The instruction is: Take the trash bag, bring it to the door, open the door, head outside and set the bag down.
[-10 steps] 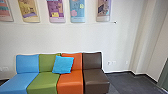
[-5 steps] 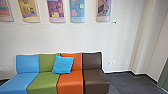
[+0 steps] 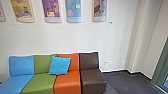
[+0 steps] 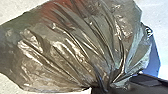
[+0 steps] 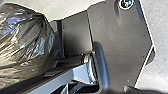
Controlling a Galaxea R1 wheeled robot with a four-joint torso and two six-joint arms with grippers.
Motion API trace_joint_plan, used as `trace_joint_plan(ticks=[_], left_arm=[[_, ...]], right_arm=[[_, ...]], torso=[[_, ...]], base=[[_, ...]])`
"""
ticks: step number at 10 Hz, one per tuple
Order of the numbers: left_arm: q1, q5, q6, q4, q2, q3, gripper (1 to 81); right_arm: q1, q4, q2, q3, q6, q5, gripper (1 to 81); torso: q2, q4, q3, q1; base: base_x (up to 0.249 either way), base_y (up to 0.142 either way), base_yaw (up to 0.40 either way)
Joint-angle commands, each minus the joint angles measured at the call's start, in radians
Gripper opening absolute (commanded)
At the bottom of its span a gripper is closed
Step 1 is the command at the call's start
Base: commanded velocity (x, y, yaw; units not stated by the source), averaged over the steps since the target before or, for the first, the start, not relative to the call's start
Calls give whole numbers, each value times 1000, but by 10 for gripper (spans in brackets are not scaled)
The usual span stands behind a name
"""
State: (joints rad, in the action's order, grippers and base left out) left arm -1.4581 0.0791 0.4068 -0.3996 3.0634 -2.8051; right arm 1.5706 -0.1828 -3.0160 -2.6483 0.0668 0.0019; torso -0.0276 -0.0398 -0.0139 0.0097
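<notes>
head view: a four-color modular sofa (image 3: 68, 85) stands against the wall, a bright blue square cushion (image 3: 59, 65) leaning across its green and orange backrests. above the sofa hang pastel posters (image 3: 74, 11), their printing too blurred to read; a small yellow label (image 3: 51, 14) sits on the purple one. right of the sofa are white wall sockets (image 3: 110, 62), then a green frame (image 3: 161, 65). in the left wrist view, the left gripper (image 4: 100, 87) is clamped on the gathered neck of the translucent plastic trash bag (image 4: 75, 45). whether the right gripper is apart or together, i can't tell.
</notes>
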Motion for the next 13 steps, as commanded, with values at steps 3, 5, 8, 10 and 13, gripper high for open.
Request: trace_joint_plan(ticks=[3,5,8,10,13], left_arm=[[60,64,4,5,-1,-4,10],[60,64,4,5,-1,-4,10],[60,64,6,5,3,-4,10],[60,64,4,5,3,-4,10],[60,64,4,5,5,-4,10]], right_arm=[[-46,6,1,10,-4,-59,811],[-45,6,0,10,-4,-59,811],[-45,11,0,10,-4,-59,811],[-45,14,-2,10,-4,-59,811],[-46,14,-4,10,-4,-59,811]], torso=[[0,0,0,0],[0,0,0,0],[0,0,0,0],[0,0,0,0],[0,0,0,0]], base=[[0,0,-158],[0,0,-167],[0,0,-193],[0,0,-217],[0,0,-238]])
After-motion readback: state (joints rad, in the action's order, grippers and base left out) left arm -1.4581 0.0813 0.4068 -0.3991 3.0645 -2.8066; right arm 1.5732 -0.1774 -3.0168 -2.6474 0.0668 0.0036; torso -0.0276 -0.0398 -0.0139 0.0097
